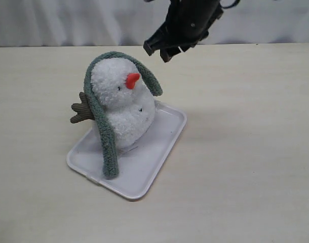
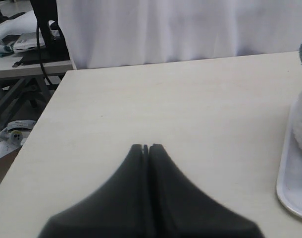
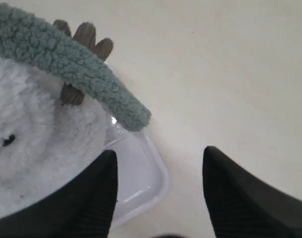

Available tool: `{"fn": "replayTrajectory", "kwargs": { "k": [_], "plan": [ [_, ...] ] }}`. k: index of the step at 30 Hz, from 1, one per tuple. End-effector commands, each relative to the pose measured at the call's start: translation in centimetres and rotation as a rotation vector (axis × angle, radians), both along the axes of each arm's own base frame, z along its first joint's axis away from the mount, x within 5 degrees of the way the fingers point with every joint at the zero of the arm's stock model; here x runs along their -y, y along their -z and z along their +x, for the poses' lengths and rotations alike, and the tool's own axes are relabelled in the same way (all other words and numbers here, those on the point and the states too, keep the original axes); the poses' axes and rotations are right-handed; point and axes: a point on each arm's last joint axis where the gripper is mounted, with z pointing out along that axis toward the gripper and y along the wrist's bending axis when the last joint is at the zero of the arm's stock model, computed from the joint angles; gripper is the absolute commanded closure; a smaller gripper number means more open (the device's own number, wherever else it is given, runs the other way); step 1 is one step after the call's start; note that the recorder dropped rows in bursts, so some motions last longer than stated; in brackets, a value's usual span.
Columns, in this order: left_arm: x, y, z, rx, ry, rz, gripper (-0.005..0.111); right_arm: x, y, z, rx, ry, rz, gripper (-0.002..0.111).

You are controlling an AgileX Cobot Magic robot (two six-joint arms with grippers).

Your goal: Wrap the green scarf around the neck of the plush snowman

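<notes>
table (image 1: 245,152): we see pale top under everything. tray (image 1: 159,152): white, flat, below right jaws. plush snowman (image 1: 125,109): sits on tray, below and beside right jaws. green scarf (image 1: 106,136): draped over snowman's head, short end just ahead of right jaws, touching neither. right gripper (image 1: 158,52): jaws spread, empty, above snowman. left gripper (image 2: 146,147): we find jaws pressed together, tray off to one side.

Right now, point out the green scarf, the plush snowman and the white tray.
green scarf (image 1: 106,142): exterior view, on the long hanging end.
plush snowman (image 1: 125,109): exterior view, on the front of its white body.
white tray (image 1: 154,157): exterior view, on bare floor beside the snowman.
</notes>
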Motion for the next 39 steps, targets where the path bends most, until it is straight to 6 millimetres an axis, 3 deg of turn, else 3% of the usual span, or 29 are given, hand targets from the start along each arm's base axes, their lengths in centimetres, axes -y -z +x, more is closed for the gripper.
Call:
{"fn": "replayTrajectory", "kwargs": {
  "k": [1,8,20,24,28,35,39],
  "plan": [
    [0.0,0.0,0.0,0.01,0.007,-0.004,0.107,0.7,2.9,0.8,0.051,-0.149,0.171,0.058],
    [0.0,0.0,0.0,0.01,0.007,-0.004,0.107,0.6,7.0,1.6,0.141,-0.238,0.145,0.058],
    [0.0,0.0,0.0,0.012,0.007,-0.004,0.107,-0.3,10.1,2.4,0.155,-0.336,0.158,0.058],
    [0.0,0.0,0.0,0.012,0.007,-0.004,0.107,-0.4,10.8,2.9,0.176,-0.3,0.169,0.069],
    [0.0,0.0,0.0,0.012,0.007,-0.004,0.107,-0.3,10.4,2.5,0.16,-0.32,0.166,0.102],
    [0.0,0.0,0.0,0.012,0.007,-0.004,0.107,0.1,6.0,0.7,0.122,-0.329,0.195,0.104],
    [0.0,0.0,0.0,0.012,0.007,-0.004,0.107,1.0,5.7,-0.4,0.003,-0.303,0.121,0.104]
  ]
}}
